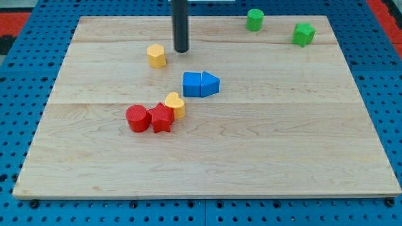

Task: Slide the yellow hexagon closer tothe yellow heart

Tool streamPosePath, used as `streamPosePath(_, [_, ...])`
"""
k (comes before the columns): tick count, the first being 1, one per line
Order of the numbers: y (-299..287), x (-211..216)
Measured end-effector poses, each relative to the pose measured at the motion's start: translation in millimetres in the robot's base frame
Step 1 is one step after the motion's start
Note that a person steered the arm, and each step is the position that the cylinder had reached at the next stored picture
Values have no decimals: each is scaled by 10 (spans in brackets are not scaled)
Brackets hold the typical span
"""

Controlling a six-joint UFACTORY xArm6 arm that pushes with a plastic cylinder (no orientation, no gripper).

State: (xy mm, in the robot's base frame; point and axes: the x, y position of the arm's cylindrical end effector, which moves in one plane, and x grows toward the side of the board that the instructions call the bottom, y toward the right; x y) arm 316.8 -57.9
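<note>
The yellow hexagon (156, 56) stands in the upper left-middle of the wooden board. The yellow heart (175, 104) lies lower, near the board's middle, touching a red star-like block (161, 117). My tip (181, 50) is at the end of the dark rod, just to the right of the yellow hexagon and slightly above it in the view, with a small gap between them. The heart is well below the tip.
A red cylinder (137, 118) touches the red star-like block's left side. A blue cube (191, 84) and a blue pointed block (210, 84) sit together in the upper middle of the board. A green cylinder (254, 19) and a green star-like block (303, 34) stand at the top right.
</note>
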Motion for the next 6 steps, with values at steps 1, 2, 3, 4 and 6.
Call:
streamPosePath(1, [-396, 590])
streamPosePath(2, [258, 300])
streamPosePath(3, [224, -200])
streamPosePath(4, [-475, -273])
streamPosePath(6, [-442, 494])
